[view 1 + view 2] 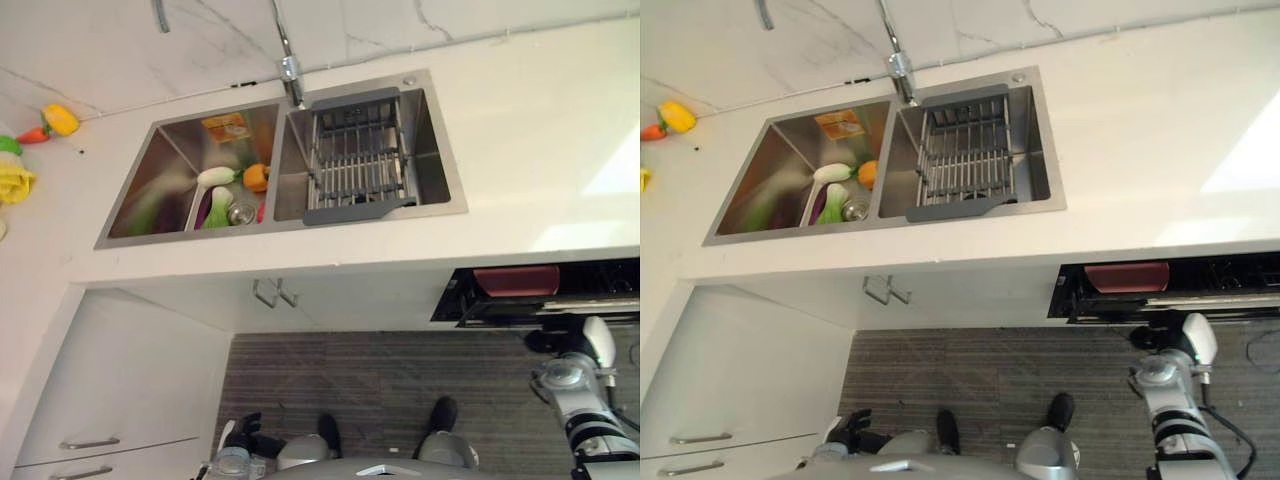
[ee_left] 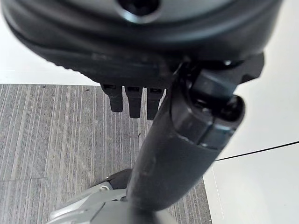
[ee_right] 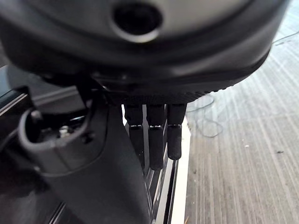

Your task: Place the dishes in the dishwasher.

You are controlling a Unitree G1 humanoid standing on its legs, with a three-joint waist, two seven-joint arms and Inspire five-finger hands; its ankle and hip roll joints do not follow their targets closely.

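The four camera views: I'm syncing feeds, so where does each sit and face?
Left eye, right eye: on the head, looking down at the sink and open dishwasher; both share the right hand.
Left wrist: above the left hand, facing floor.
Right wrist: above the right hand, facing the dishwasher's edge.

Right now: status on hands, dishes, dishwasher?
Right hand nearly closed at the dishwasher; left hand open, low. Vegetables in the left sink basin. Red dish already racked.

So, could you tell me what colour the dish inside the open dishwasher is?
The dish is dark red, clearest in the right eye view.
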